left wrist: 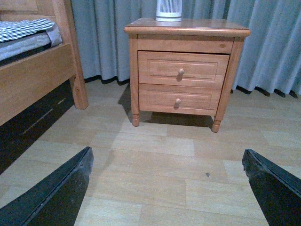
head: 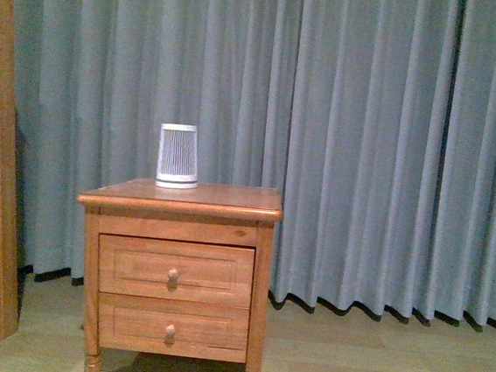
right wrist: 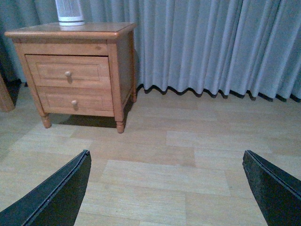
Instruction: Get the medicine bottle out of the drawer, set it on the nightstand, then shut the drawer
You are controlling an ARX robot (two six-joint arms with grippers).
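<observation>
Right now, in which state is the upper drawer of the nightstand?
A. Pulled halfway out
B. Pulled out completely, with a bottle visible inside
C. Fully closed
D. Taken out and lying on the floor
C: the upper drawer sits flush in the front of the nightstand, level with the lower drawer, and none of its interior shows.

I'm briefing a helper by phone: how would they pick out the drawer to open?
Find the honey-coloured nightstand before the grey-blue curtain, a ribbed white canister on its top. Its front has two knobbed drawers, both shut. The one wanted is the upper drawer, about as tall as the lower drawer beneath it.
</observation>
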